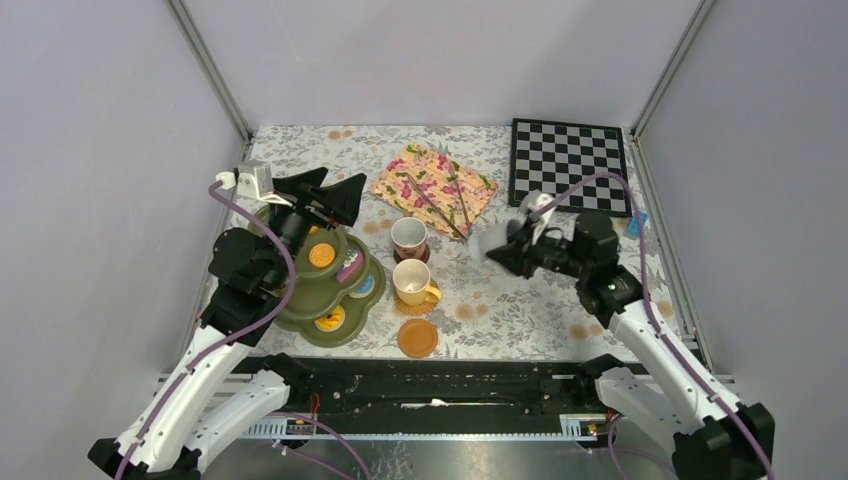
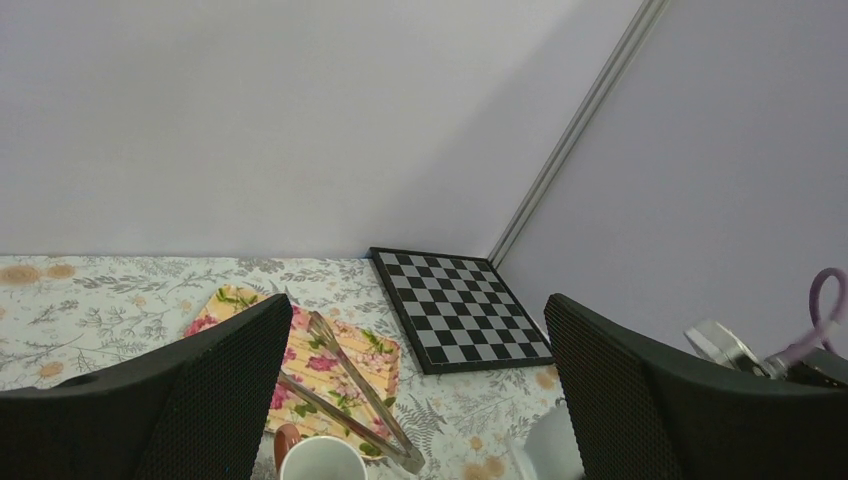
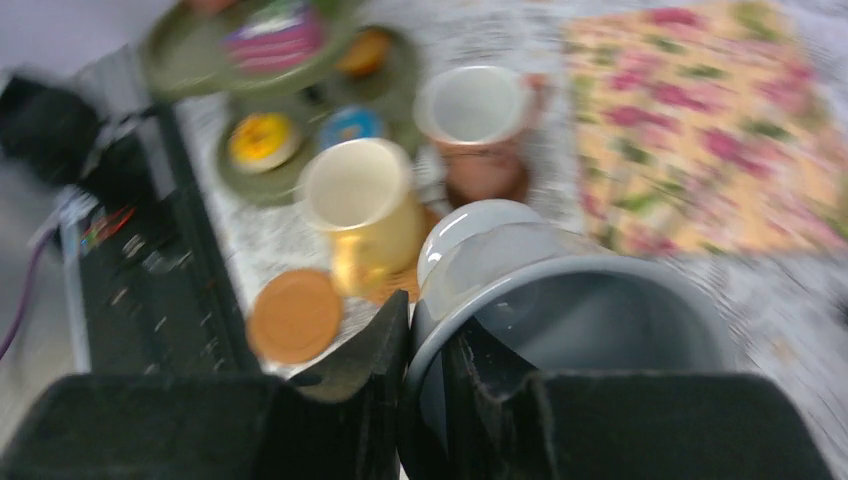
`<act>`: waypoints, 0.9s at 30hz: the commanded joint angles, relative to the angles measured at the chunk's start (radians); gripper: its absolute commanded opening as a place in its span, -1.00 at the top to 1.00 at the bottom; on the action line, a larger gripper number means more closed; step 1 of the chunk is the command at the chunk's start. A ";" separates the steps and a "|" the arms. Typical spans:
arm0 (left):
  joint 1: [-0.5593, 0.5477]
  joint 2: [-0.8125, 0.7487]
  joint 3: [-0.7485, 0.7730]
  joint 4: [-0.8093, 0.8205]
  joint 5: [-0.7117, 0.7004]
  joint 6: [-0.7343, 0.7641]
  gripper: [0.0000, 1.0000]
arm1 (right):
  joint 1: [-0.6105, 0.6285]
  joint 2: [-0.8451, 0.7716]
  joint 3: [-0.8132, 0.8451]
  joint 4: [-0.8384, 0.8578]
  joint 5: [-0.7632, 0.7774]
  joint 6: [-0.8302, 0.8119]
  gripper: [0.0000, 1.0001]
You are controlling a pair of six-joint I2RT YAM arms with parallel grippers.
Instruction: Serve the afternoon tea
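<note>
Mugs numbered three: the brownish-pink mug [image 1: 408, 238] and yellow mug [image 1: 413, 282] stood beside the stand [image 1: 300, 310], while the pale blue mug [image 3: 600, 320] hung tilted, its rim pinched in my right gripper [image 3: 430, 340]. At least five pastries [image 1: 322, 255] sat on the stand, one coaster [image 1: 418, 338] lay bare, and my left gripper [image 2: 418, 300] gaped wide and empty.

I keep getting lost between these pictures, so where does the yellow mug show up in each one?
Top external: the yellow mug sits mid-table, just nearer the arms than the brownish-pink mug.
Left wrist: not in it; the brownish-pink and pale blue mugs show at the bottom edge.
Right wrist: yellow mug left of centre.
Shared landmark: the floral cloth, in all three views.
</note>
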 commanded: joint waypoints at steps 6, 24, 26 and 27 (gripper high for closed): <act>0.023 -0.054 0.007 0.037 -0.070 0.015 -0.98 | 0.475 0.050 0.176 -0.282 -0.169 -0.631 1.00; 0.073 -0.069 0.009 0.041 -0.054 0.015 -0.98 | 0.960 0.621 0.604 -0.678 0.419 -0.784 1.00; 0.076 -0.072 0.011 0.041 -0.050 0.015 -0.98 | 0.982 0.669 0.635 -0.693 0.451 -0.782 1.00; 0.077 -0.075 0.011 0.041 -0.049 0.015 -0.98 | 0.992 0.691 0.647 -0.703 0.457 -0.784 1.00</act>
